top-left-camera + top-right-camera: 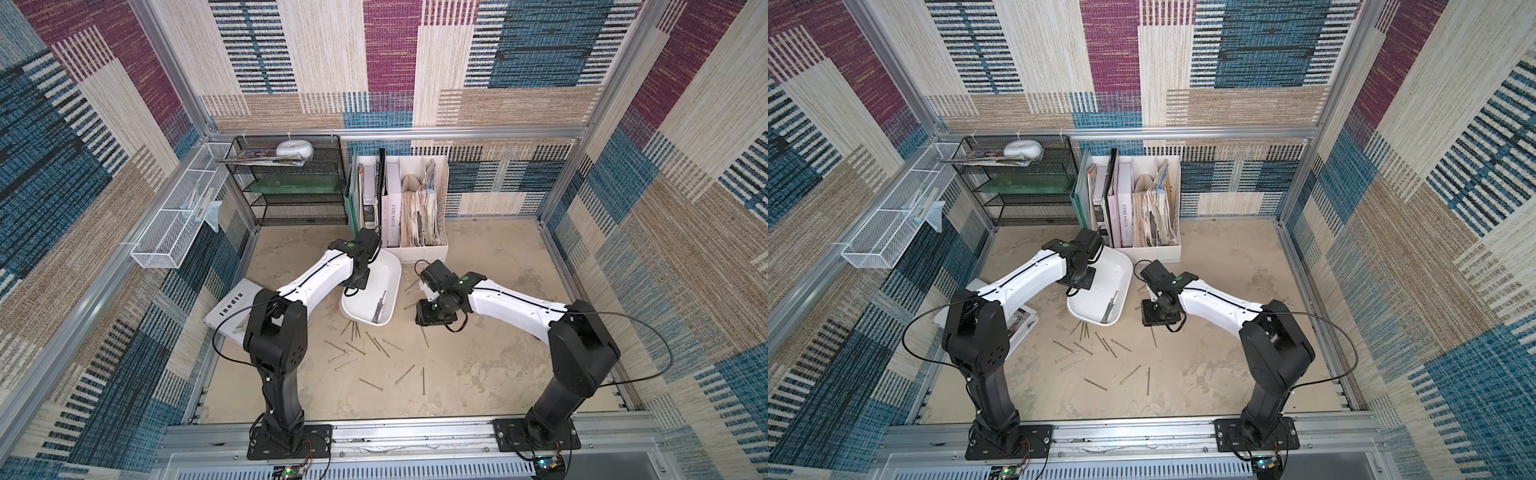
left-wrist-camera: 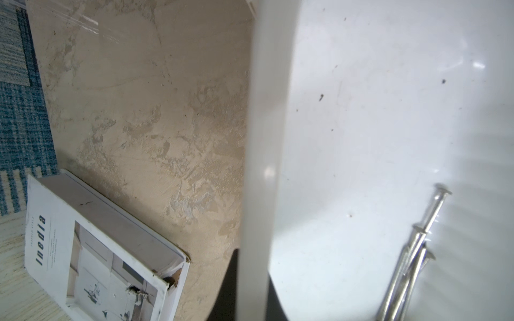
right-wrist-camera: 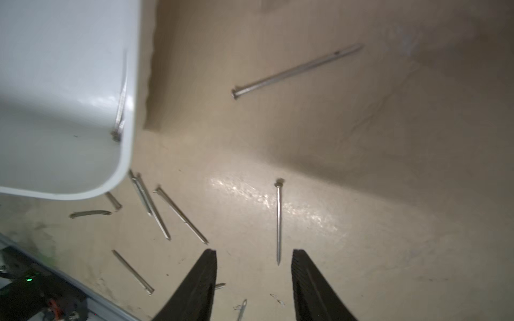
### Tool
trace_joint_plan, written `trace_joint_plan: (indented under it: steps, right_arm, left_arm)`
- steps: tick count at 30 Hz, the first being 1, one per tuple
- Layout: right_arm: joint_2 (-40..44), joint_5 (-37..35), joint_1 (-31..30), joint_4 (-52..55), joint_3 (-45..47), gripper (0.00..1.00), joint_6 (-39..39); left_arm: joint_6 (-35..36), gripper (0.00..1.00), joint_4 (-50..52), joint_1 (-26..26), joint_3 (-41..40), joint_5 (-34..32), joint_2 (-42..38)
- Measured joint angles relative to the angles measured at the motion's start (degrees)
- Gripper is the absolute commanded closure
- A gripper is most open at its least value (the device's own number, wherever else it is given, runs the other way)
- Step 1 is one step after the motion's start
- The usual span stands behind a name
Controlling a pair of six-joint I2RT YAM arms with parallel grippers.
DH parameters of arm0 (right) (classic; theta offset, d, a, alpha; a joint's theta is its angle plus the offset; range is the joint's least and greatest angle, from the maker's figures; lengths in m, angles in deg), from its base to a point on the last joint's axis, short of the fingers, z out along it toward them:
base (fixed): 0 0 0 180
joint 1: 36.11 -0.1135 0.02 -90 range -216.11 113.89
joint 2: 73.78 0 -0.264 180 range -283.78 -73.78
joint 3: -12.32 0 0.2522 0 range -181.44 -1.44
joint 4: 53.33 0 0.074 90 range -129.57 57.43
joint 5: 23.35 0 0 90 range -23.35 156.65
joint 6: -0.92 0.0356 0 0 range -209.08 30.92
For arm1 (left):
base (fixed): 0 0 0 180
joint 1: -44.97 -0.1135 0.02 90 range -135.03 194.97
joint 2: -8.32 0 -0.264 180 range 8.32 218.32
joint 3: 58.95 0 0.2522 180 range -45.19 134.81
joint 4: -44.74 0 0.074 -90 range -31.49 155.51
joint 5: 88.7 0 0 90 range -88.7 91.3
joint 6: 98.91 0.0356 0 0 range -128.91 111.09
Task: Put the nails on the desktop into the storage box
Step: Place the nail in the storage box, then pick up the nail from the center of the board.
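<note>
Picking a nail (image 3: 278,219) off desktop (image 3: 361,194): right gripper (image 3: 254,278) spread, empty over it, left gripper (image 2: 250,294) clamps box (image 3: 55,83); needs descend-and-pinch.

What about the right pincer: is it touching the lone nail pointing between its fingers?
Apart. The right wrist view shows the right pincer open, the nail lying on the desktop with bare surface between its tip and each black finger.

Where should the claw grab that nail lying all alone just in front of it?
Grab the nail around the middle of its thin shaft, coming straight down from above. It lies flat on the desktop with nothing touching it, so the open right claw can set one finger on each side of the shaft. The small head and pointed tip would probably slip.
</note>
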Motion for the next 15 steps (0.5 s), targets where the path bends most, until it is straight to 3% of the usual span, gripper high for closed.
trace_joint_plan:
  steps: [15]
  right_arm:
    - [-11.32, -8.61, -3.17, -0.24, -5.07, 0.54, -6.27]
  left_arm:
    - [-8.15, 1.00, -13.33, 4.35, -19.45, -9.79, -17.55]
